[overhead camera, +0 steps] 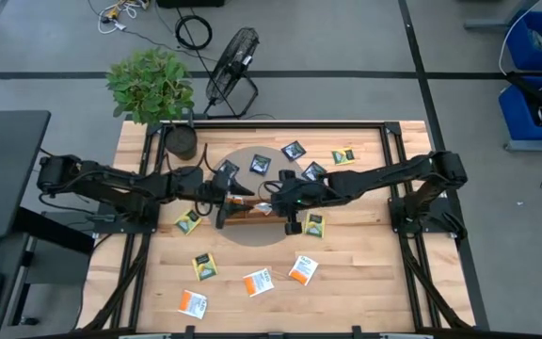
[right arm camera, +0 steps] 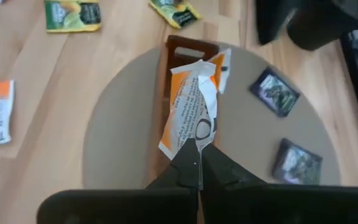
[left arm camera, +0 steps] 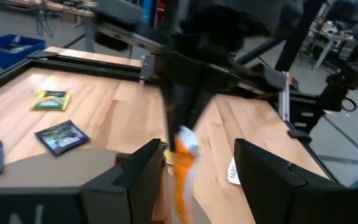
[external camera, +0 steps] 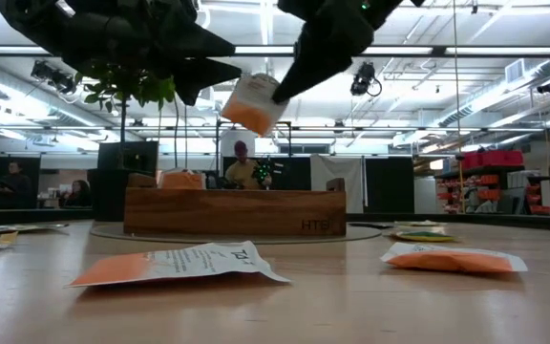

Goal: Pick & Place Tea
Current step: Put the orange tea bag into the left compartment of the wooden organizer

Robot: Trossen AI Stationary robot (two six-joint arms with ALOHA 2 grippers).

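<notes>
My right gripper (right arm camera: 199,163) is shut on an orange-and-white tea sachet (right arm camera: 191,112), which it holds in the air over the brown wooden tray (external camera: 237,212). The tray stands on a round grey mat (right arm camera: 117,137) at the table's middle. My left gripper (left arm camera: 197,149) is open, close by on the tray's left. The same sachet (left arm camera: 182,165) shows between its two fingers, with a gap to each. Another orange sachet (external camera: 181,179) stands in the tray's left part. My right gripper pinches the sachet's near edge (right arm camera: 192,140) between the free ends of its two fingers. The fingers slant down from the table's right side. The crumpled sachet (external camera: 251,103) hangs tilted below them, clear of the tray.
Loose sachets lie around the mat: orange ones (overhead camera: 259,282) near the front edge, yellow-green ones (overhead camera: 314,224) beside the tray, navy ones (overhead camera: 294,150) behind it. A potted plant (overhead camera: 153,89) stands at the far left corner. A fan (overhead camera: 231,66) stands beyond the table.
</notes>
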